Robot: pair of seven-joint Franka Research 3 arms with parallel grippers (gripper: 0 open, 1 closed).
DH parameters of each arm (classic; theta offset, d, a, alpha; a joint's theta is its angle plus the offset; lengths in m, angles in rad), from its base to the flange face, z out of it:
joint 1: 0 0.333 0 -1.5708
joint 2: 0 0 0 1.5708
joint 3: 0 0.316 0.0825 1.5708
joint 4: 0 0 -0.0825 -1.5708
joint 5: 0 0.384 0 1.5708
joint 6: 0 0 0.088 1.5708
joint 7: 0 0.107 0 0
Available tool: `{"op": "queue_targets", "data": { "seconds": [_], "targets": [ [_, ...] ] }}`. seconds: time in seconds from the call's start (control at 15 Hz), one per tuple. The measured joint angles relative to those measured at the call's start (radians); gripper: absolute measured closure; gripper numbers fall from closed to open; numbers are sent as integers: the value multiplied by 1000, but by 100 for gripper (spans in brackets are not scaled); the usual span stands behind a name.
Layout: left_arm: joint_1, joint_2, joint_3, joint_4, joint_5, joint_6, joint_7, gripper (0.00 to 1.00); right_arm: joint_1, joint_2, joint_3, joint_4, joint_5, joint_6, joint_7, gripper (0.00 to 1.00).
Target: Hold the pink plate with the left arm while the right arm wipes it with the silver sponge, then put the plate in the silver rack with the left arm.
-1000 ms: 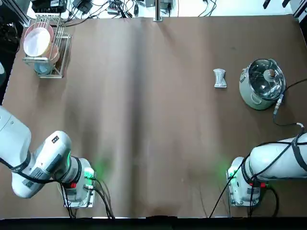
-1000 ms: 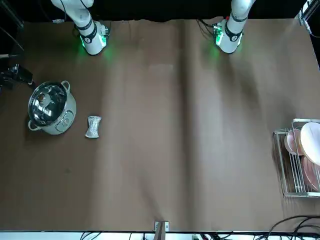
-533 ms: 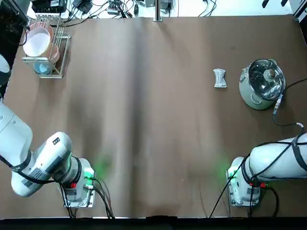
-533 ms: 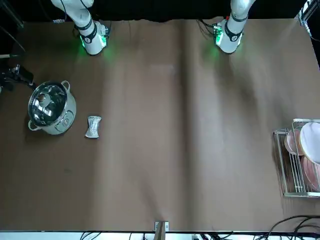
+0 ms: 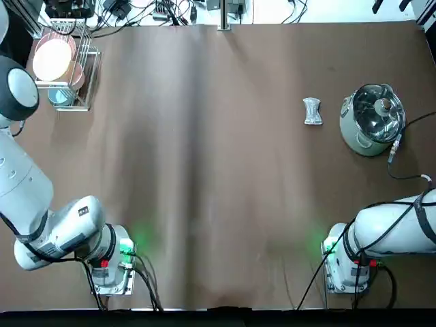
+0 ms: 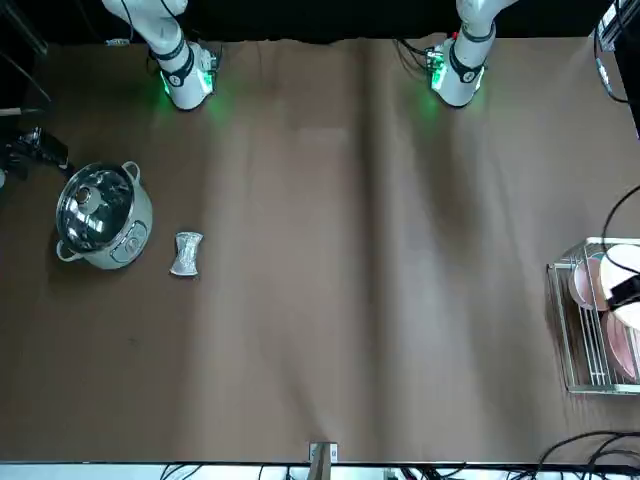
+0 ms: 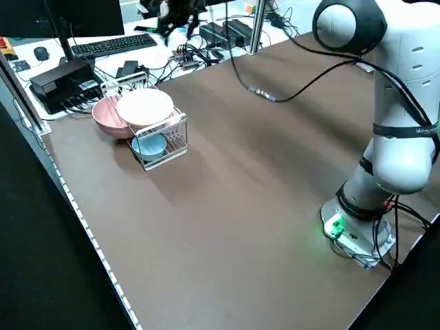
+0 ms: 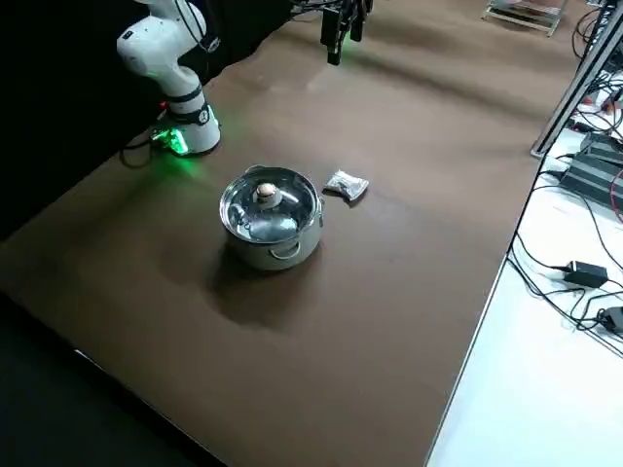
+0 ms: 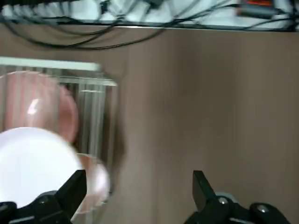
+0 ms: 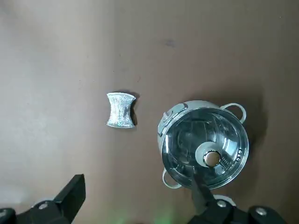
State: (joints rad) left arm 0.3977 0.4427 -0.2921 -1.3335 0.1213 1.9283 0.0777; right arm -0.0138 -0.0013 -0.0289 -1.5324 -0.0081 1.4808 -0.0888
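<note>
While the left gripper (image 9: 135, 186), fingers spread and empty, is swinging in beside the silver rack (image 5: 87, 75) holding the pink plate (image 5: 53, 60), the silver sponge (image 5: 312, 111) is lying apart.

The top view looks straight down, arm bases along its lower edge, the rack (image 5: 63, 65) at upper left and the pot (image 5: 372, 119) at right. The front view faces the robot, so pot (image 6: 100, 215) and rack (image 6: 597, 315) swap sides. The left side view sits close over the left arm's corner; the right side view over the pot's. Each wrist camera looks down from high above.
</note>
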Motion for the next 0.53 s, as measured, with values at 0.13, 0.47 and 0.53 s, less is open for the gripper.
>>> {"op": "queue_targets", "data": {
  "seconds": [0.13,0.47,0.53],
  "targets": [
    [-45,-32,-31,0,1,-54,-54,0,0,0,-1,0,0,-1,0,0],
    [-47,-124,-182,0,1,-223,-198,0,-1,0,-2,0,0,-3,0,0],
    [-47,-143,-209,1,1,-247,-217,0,-1,0,-2,0,0,-3,0,0]
  ]
}}
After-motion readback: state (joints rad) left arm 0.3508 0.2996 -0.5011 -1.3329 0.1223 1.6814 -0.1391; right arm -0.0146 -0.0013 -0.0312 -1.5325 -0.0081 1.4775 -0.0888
